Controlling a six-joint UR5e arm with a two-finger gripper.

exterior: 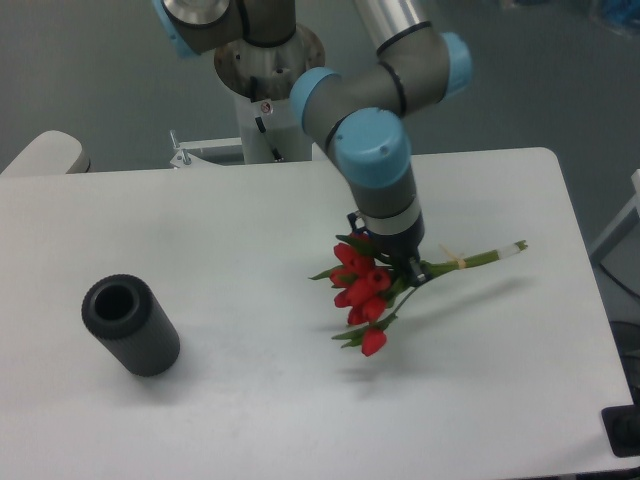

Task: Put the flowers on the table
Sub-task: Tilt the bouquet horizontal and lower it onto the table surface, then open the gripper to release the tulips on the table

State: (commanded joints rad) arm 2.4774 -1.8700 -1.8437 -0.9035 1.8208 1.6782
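A: We log the flowers (363,290) right of the table's (240,400) centre, buds pointing toward 7 o'clock, stems (480,256) running out toward 2 o'clock. A shadow lies under the bunch, so we judge it held slightly above the surface, though contact at the lowest bud cannot be ruled out.

B: Agreed. The gripper (392,262) sits over the junction of leaves and stems. Its fingers are on the stems just behind the buds; since the bunch hangs from it, we read it as pinched on the flowers there.

A: Handling notes: we judge the bunch light and soft. Buds and leaves would crush easily; the tied stems are the stiffer part and the sensible place to hold.

B: We note the head end droops lower than the stem end, so it looks front-heavy from this hold. It may roll or flop when released.

A: The dark grey cylinder (130,325) stands upright toward 9 o'clock, well apart from the bunch, no interference expected.

B: Our judgement: lower until the buds rest, then release.
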